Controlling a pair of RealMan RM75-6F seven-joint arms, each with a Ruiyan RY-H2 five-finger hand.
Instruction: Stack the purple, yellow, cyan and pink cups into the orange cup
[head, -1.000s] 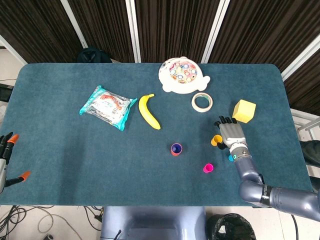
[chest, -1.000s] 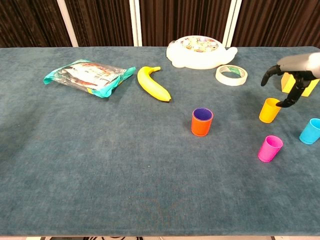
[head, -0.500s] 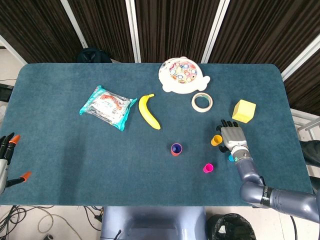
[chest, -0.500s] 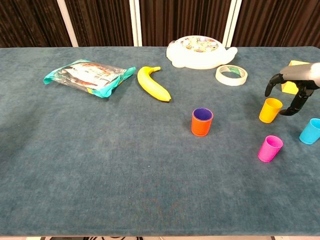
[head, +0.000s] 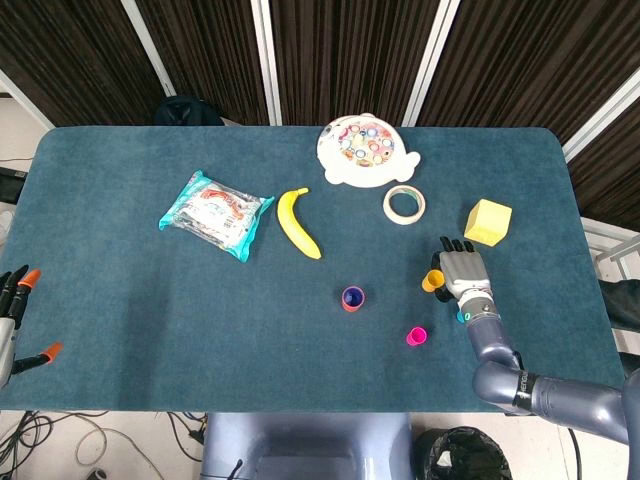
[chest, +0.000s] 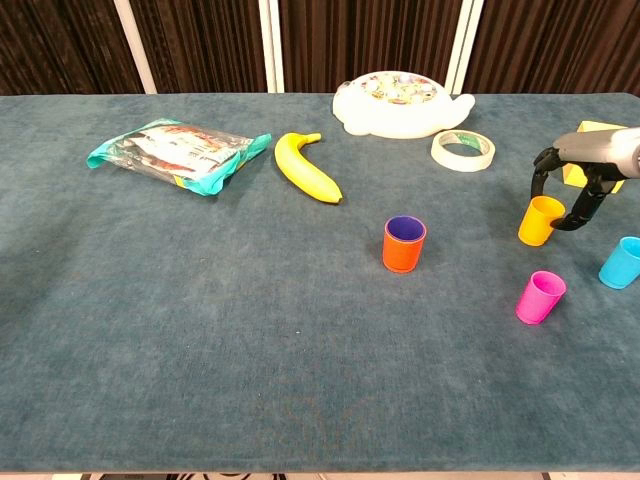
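Right hand (chest: 578, 178) lowering around the yellow cup (chest: 541, 220) now, fingers (chest: 541, 168) curling down on either side of the rim, closer than a second ago when hovering higher and further back. Not clamping yet by the look of it, a sliver of gap showing in the chest view, so released and grasping nothing. Seen from the head view, right hand (head: 463, 274) sitting just beside the yellow cup (head: 433, 281), partly covering the cyan cup (head: 464, 316).

Yellow cup standing upright on the worktop (chest: 200, 320), staying where it was. Orange cup (chest: 404, 244) waiting near the middle with the purple cup (chest: 405, 229) already nested inside, unmoved. Pink cup (chest: 540, 296) standing alone nearer the front edge, cyan cup (chest: 621, 262) just to its right, both keeping their spots.

Left hand (head: 14, 322) hanging off the worktop's left edge, fingers apart, holding nothing, barely shifting.

Lying untouched further back: banana (chest: 306, 167), snack bag (chest: 177, 151), tape roll (chest: 463, 150), white toy tray (chest: 402, 103), yellow block (head: 488, 221).
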